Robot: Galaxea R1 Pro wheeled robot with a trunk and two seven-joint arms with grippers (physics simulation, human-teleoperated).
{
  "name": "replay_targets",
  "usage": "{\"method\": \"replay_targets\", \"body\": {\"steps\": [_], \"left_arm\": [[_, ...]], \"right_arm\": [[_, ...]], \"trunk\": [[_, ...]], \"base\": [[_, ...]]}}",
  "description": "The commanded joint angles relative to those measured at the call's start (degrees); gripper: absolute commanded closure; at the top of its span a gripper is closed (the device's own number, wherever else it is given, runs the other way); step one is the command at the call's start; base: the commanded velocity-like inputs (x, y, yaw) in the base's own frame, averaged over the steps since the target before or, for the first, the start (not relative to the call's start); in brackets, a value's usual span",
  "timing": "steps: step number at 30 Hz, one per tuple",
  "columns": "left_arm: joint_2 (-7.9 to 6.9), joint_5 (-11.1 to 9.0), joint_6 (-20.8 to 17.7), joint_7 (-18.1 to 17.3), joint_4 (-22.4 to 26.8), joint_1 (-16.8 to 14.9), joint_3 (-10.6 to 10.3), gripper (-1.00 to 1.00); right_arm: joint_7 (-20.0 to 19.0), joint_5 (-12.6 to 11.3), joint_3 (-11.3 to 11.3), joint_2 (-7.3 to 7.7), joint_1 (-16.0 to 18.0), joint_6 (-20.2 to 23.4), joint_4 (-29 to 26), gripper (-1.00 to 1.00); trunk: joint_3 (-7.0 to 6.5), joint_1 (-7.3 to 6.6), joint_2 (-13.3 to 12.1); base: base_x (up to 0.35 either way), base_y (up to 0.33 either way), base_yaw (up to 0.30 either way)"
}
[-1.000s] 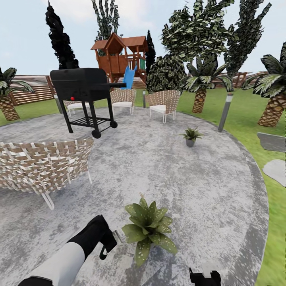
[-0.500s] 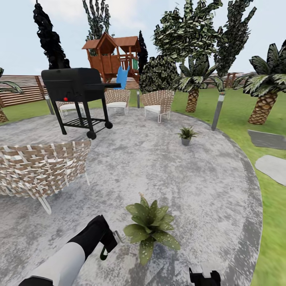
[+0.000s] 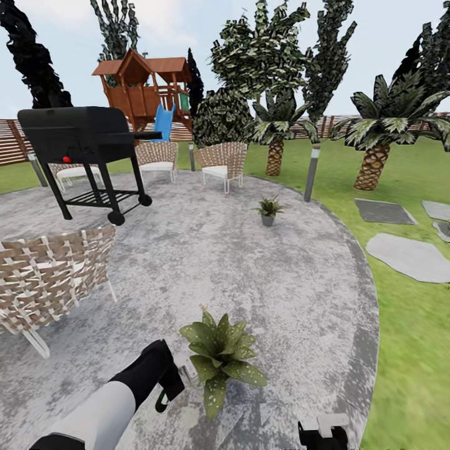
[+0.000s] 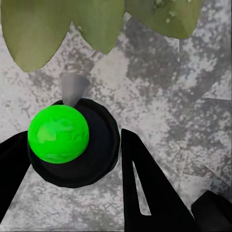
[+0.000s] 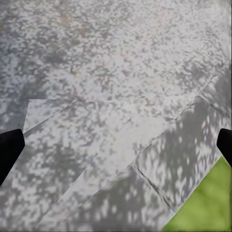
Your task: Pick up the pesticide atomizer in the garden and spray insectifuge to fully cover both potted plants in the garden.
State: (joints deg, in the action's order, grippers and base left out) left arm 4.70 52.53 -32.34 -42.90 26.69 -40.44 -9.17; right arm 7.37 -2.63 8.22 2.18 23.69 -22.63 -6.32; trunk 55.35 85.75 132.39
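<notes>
Head view: left gripper (image 3: 167, 382) just beside the near potted plant (image 3: 220, 357) — second potted plant (image 3: 268, 209) far beyond.

Left wrist view: fingers (image 4: 147, 193) clamp the pesticide atomizer (image 4: 72, 141), leaves just ahead.

Right wrist view: right gripper (image 5: 116, 147) spread wide over the patio (image 5: 111, 72).

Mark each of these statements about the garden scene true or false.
1. The left gripper holds the pesticide atomizer beside the near potted plant. True.
2. The right gripper has its jaws shut on a pot. False: the jaws are spread wide with nothing between them.
3. The far potted plant stands on the lawn. False: it stands on the paved patio, near its edge.
4. The black grill stands on the patio. True.
</notes>
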Motion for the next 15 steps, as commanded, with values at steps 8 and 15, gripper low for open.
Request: {"method": "replay_targets", "body": {"steps": [8,15], "left_arm": [[-3.28,0.7,-2.8,-3.2,0.5,-0.8,-0.6,1.00],[-3.11,0.4,-2.8,-3.4,-0.3,-0.4,-0.8,1.00]], "right_arm": [[0.3,-0.2,0.5,0.04,0.0,-0.1,0.1,-1.00],[0.2,-0.2,0.5,0.11,0.0,-0.1,0.1,-1.00]], "trunk": [[0.05,-0.01,0.0],[0.05,-0.01,0.0]], "base": [[0.000,0.001,-0.022],[0.000,0.073,0.000]]}}
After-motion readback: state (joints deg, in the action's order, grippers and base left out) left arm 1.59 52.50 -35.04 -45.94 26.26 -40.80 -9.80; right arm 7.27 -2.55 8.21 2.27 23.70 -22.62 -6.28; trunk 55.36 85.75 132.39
